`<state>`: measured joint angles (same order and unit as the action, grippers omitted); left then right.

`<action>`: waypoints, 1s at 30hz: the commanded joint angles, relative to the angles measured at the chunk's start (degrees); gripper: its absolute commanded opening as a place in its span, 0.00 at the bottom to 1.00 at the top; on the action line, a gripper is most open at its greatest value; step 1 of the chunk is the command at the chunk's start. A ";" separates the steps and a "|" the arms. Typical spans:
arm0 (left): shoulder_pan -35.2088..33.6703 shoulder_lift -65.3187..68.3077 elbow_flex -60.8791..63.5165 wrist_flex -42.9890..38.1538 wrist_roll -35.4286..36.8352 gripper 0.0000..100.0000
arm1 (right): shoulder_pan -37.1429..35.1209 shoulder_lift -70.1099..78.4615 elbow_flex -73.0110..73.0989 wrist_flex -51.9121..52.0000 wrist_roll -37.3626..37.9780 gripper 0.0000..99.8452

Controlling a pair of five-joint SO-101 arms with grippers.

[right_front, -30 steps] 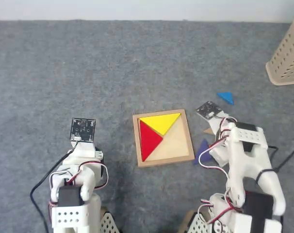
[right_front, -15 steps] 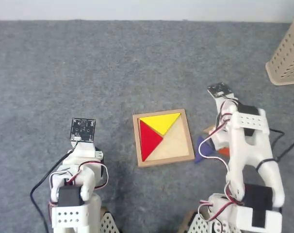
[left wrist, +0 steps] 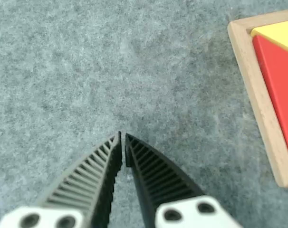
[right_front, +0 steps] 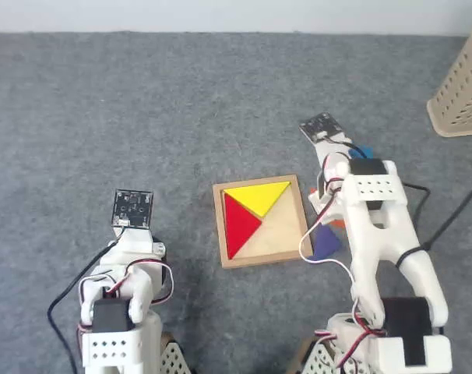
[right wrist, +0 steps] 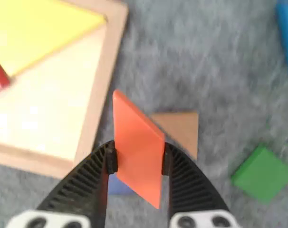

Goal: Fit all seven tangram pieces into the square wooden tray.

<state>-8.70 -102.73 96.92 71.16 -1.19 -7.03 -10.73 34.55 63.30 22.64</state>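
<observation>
Here, right gripper (right wrist: 138, 154) pinching orange piece (right wrist: 136, 137), likely parallelogram, left gripper (left wrist: 123, 137) nearly closed.

Your grey tabletop (right_front: 142, 101) carries: tray (right_front: 267, 258); purple piece (right_front: 324, 244); blue piece (right wrist: 286, 33); tan triangle (right wrist: 182, 130); green square (right wrist: 263, 173); basket (right_front: 462, 86), far right edge.

High view: the right arm (right_front: 374, 214) covers most of the blue piece (right_front: 364, 150) and one side of the purple piece (right_front: 324, 245). The basket (right_front: 460, 86) is cut by the right edge.

Left wrist view: the tray (left wrist: 255, 88), red piece (left wrist: 279, 71) and yellow piece (left wrist: 277, 33) run off the frame — full outlines not visible.

Right wrist view: the orange piece (right wrist: 137, 142), held in the right hand (right wrist: 138, 151), overlaps a corner of the tan triangle (right wrist: 182, 130). The purple piece shows as one corner beneath the hand — rest hidden.
</observation>
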 commanded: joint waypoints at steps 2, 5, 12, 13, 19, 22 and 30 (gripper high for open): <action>-0.09 -0.35 -0.31 0.35 0.35 0.01 | -2.51 -1.36 -3.60 -6.02 -0.70 0.03; -0.09 -0.35 -0.31 0.35 0.35 0.01 | -2.51 0.57 -3.60 -8.31 -1.85 0.09; -0.09 -0.35 -0.31 0.35 0.35 0.01 | -2.07 8.40 -3.60 -13.05 -3.96 0.15; -0.09 -0.35 -0.31 0.35 0.35 0.01 | -2.07 8.84 -3.60 -13.41 -3.96 0.15; -0.09 -0.35 -0.31 0.35 0.35 0.01 | -1.89 9.54 -3.25 -15.34 -4.04 0.15; -0.09 -0.35 -0.31 0.35 0.35 0.01 | -1.71 9.54 -3.08 -14.81 -4.04 0.15; -0.09 -0.35 -0.31 0.35 0.35 0.01 | 2.51 7.34 -1.14 -15.34 -6.68 0.15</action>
<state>-8.70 -102.73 96.92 71.16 -1.19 -7.65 -0.18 34.46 48.97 18.95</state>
